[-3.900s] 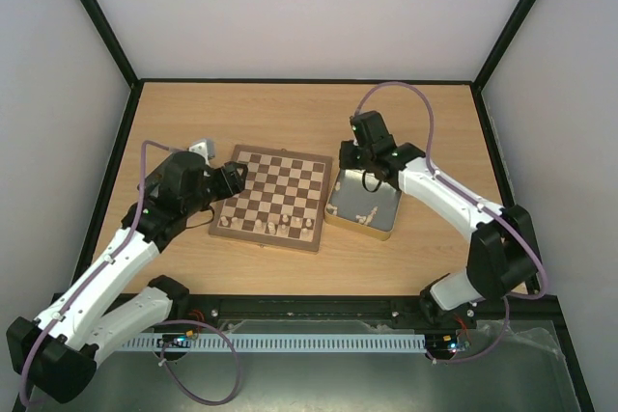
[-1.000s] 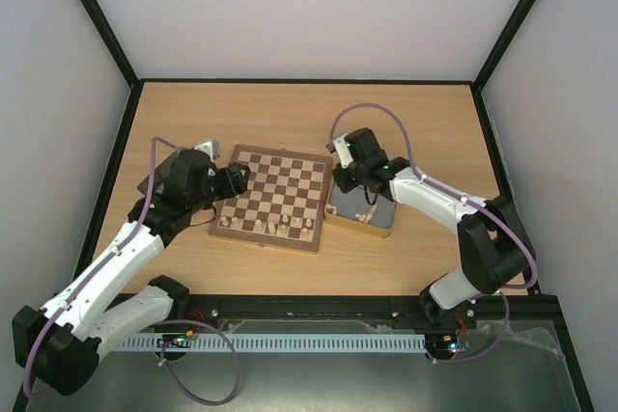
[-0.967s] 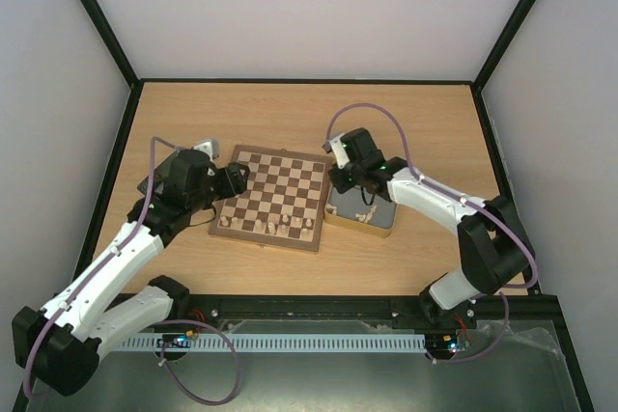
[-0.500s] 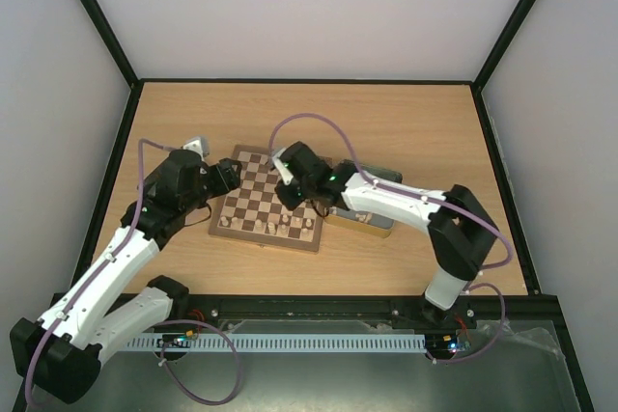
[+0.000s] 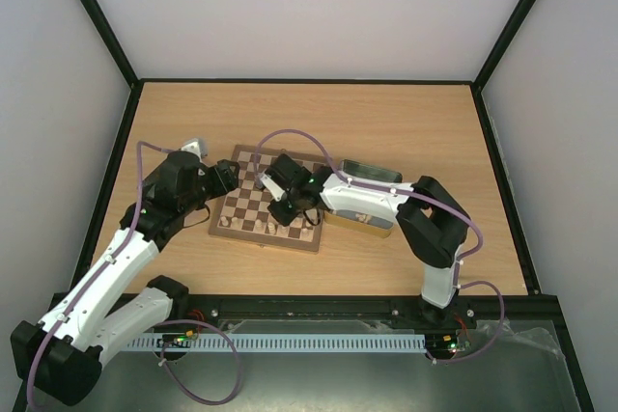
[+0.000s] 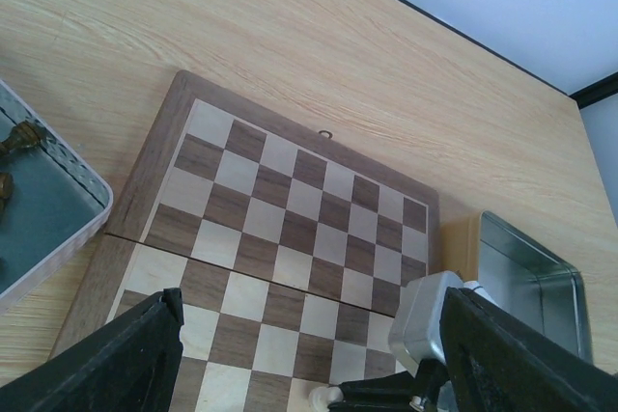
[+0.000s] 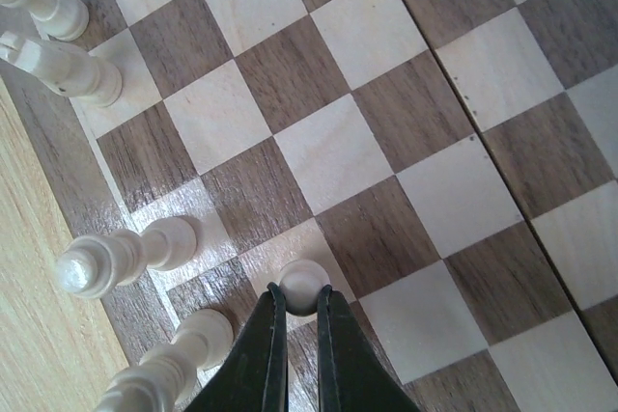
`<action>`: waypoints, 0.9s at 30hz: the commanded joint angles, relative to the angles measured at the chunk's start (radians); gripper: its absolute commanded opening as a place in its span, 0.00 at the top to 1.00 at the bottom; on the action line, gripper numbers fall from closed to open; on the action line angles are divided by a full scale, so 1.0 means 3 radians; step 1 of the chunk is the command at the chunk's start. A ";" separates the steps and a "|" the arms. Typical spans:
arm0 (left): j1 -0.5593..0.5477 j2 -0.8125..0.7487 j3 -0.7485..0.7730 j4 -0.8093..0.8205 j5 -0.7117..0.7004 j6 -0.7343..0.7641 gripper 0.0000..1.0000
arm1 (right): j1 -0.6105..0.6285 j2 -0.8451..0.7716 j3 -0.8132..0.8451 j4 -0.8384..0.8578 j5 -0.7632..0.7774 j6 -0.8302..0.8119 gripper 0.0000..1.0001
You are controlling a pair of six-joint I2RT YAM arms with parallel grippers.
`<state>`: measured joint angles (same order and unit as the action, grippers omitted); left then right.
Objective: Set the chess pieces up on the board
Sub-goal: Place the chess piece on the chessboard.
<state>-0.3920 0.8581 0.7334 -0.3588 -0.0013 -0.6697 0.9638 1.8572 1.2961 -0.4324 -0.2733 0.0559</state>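
Observation:
The board [image 5: 247,209] lies mid-table, with a few pale chess pieces [image 5: 281,228] standing along its near edge. In the right wrist view my right gripper [image 7: 300,302] is shut on a pale pawn [image 7: 302,283], upright over a light square in the second row from that edge. Other pale pieces [image 7: 118,260] stand beside it. From above, the right gripper [image 5: 287,209] is low over the board's near middle. My left gripper [image 5: 232,178] hovers open and empty over the board's left edge. Its fingers [image 6: 126,354] frame the board [image 6: 280,229].
A gold tin [image 5: 372,177] sits right of the board, partly under the right arm. A small grey tray [image 6: 48,209] holding dark pieces [image 6: 19,138] lies left of the board. Black frame rails bound the table.
The right arm has swung left from the gold tin to the board's near rows, carrying the pale pawn. The left gripper has stayed open and has hardly moved.

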 commanded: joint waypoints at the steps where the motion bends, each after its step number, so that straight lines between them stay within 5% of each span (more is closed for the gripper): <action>1: 0.0023 -0.0029 -0.0026 0.0024 0.0012 0.0014 0.25 | 0.0019 0.0096 0.0120 -0.0177 -0.0088 -0.0058 0.97; 18: 0.0037 -0.0038 -0.0036 0.0012 0.0030 0.0014 0.25 | 0.0022 0.0045 0.0209 -0.0216 0.0095 0.0054 0.75; 27: 0.0036 -0.0053 -0.0005 0.0000 0.0066 0.0007 0.25 | 0.0011 -0.0331 0.0188 -0.0014 0.0399 0.0314 0.72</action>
<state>-0.3866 0.8577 0.7330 -0.3588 0.0044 -0.6697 0.9646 1.8542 1.3323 -0.4671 -0.2409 0.0937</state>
